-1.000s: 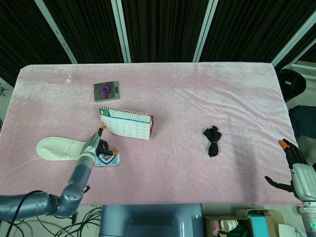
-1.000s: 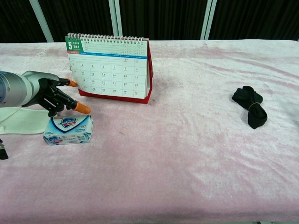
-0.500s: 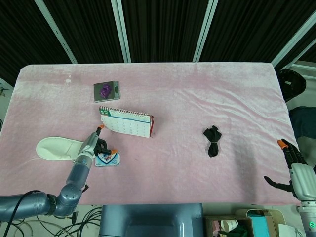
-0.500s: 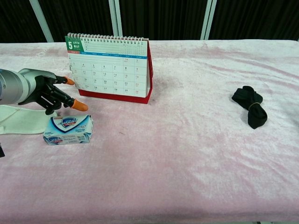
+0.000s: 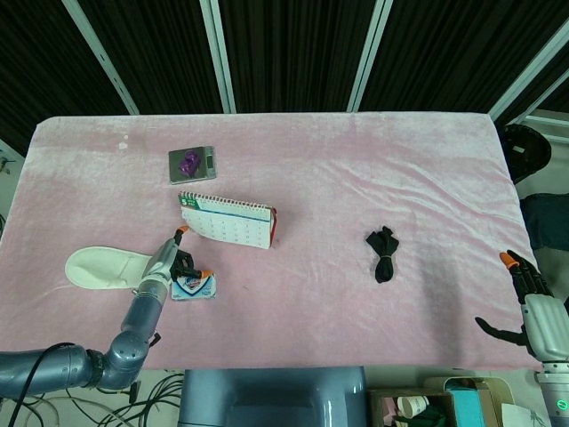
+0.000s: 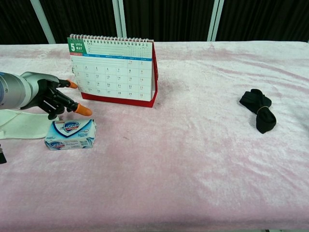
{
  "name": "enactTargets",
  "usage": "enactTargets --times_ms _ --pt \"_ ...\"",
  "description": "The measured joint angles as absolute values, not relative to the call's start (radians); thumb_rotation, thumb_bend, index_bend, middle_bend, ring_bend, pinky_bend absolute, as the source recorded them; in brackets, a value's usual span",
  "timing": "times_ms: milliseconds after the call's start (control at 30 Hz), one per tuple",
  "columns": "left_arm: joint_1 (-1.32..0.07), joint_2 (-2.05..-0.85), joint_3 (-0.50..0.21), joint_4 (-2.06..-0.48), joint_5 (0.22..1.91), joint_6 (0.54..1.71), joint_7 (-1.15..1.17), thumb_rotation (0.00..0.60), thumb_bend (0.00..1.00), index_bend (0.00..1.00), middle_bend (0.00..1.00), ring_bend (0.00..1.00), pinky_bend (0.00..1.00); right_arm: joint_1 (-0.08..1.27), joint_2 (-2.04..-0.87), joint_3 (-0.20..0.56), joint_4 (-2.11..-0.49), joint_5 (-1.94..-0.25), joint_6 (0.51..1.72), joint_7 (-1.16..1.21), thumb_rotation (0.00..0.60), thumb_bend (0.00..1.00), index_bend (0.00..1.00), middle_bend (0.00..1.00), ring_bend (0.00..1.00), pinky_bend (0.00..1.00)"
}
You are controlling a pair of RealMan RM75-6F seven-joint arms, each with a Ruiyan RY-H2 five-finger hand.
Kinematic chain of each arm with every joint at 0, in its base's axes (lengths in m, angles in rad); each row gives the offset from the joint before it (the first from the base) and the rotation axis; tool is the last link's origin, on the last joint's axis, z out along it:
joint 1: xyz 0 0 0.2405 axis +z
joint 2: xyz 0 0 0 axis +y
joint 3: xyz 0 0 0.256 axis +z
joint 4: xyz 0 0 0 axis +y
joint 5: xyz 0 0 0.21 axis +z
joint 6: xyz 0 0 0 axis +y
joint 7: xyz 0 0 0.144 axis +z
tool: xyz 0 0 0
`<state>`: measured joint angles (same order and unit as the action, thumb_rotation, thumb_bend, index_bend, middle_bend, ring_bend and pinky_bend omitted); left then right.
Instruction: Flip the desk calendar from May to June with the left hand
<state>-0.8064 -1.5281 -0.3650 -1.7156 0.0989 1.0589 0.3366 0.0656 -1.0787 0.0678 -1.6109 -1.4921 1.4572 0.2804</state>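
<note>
**poster1:** Standing upright left of centre in the chest view, the desk calendar [image 6: 115,71] is seen on its red base with the May page facing the camera, spiral binding along the top. It's placed on the pink cloth-covered table [image 6: 193,154].

**poster2:** Yep, and the left hand [image 6: 54,97] is found at the left edge of that frame, just beside the calendar's lower left corner. Nothing is held in it; the fingers are spread apart, and one orange fingertip [image 6: 71,84] is pointed at the page's left edge. Whether the paper is actually touched can't be told from either view.

**poster1:** Just below that hand, a blue and white soap box [image 6: 71,135] is laid flat on the cloth, and a white slipper [image 5: 100,268] is seen further left in the head view.

**poster2:** The right hand [image 5: 526,302] is only caught in the head view, at the lower right corner, off past the table edge. Fingers are apart there too, nothing gripped.

**poster1:** A black bundled strap [image 6: 259,110] is spotted right of centre, well apart from the calendar. A small scale [image 5: 192,164] with something purple on it is parked above the calendar in the head view.
</note>
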Motion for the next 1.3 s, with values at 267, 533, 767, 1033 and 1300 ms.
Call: enactTargets --times_ms 267,533,767,1033,1300 --pt "-0.812 -1.536 -0.362 -1.720 0.100 1.059 0.342 0.600 0.15 0.00 0.74 0.77 0.77 0.066 -1.078 0.068 -1.611 -1.492 1.457 0.280 0.600 0.08 0.00 0.00 0.00 0.10" --pt "-0.816 -1.541 -0.360 -1.738 0.108 1.068 0.346 0.600 0.15 0.00 0.74 0.77 0.77 0.066 -1.078 0.067 -1.610 -1.493 1.457 0.282 0.600 0.08 0.00 0.00 0.00 0.10" --pt "-0.814 -1.533 -0.362 -1.771 0.123 1.080 0.344 0.600 0.15 0.00 0.74 0.77 0.77 0.065 -1.078 0.067 -1.610 -1.495 1.459 0.281 0.600 0.08 0.00 0.00 0.00 0.10" --pt "-0.812 -1.521 -0.362 -1.812 0.145 1.088 0.343 0.600 0.15 0.11 0.74 0.77 0.77 0.065 -1.078 0.067 -1.610 -1.496 1.460 0.280 0.600 0.08 0.00 0.00 0.00 0.10" --pt "-0.795 -1.504 -0.332 -1.883 0.270 1.103 0.339 0.600 0.16 0.25 0.74 0.75 0.77 0.064 -1.078 0.066 -1.609 -1.497 1.461 0.281 0.600 0.08 0.00 0.00 0.00 0.10"
